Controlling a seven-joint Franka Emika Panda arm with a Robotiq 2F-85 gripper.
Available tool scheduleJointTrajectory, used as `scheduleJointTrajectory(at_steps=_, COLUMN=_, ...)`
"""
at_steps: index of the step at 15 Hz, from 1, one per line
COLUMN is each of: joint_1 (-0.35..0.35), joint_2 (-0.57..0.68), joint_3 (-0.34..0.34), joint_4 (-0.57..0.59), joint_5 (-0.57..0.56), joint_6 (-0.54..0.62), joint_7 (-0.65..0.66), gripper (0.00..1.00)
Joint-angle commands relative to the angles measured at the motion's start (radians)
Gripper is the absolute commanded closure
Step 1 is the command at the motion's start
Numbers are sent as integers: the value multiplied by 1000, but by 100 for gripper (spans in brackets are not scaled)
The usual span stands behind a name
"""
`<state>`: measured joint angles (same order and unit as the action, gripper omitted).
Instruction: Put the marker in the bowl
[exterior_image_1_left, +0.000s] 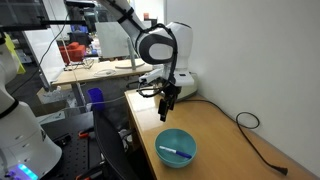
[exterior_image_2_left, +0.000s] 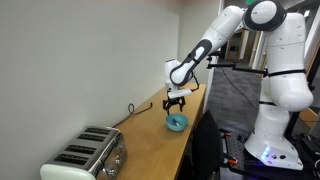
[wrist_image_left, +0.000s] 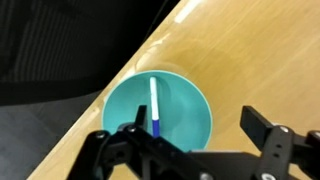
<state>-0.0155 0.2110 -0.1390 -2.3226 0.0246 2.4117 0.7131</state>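
Note:
The teal-blue bowl (exterior_image_1_left: 177, 148) sits on the wooden table near its front edge; it also shows in an exterior view (exterior_image_2_left: 176, 123) and in the wrist view (wrist_image_left: 160, 112). The marker (wrist_image_left: 155, 108), white with a blue end, lies inside the bowl; it shows as a small stick in an exterior view (exterior_image_1_left: 176, 153). My gripper (exterior_image_1_left: 168, 110) hangs above the bowl, clear of it, with its fingers spread and nothing between them; it also shows in an exterior view (exterior_image_2_left: 175, 105) and in the wrist view (wrist_image_left: 190, 135).
A silver toaster (exterior_image_2_left: 83, 158) stands at one end of the table. A black cable (exterior_image_1_left: 250, 135) runs along the tabletop by the white wall. The table's edge (wrist_image_left: 100, 85) drops off beside the bowl. A bench with clutter (exterior_image_1_left: 85, 55) stands behind.

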Motion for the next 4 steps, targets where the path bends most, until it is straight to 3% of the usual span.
scheduleJointTrajectory(at_steps=1, joint_1=23, joint_2=-46, joint_3=-22, joint_4=-36, joint_5=-108, joint_6=33, joint_7=49, gripper=0)
scheduleJointTrajectory(at_steps=4, joint_1=20, joint_2=-69, joint_3=-18, joint_4=-49, joint_5=-174, joint_6=46, joint_7=70, gripper=0)
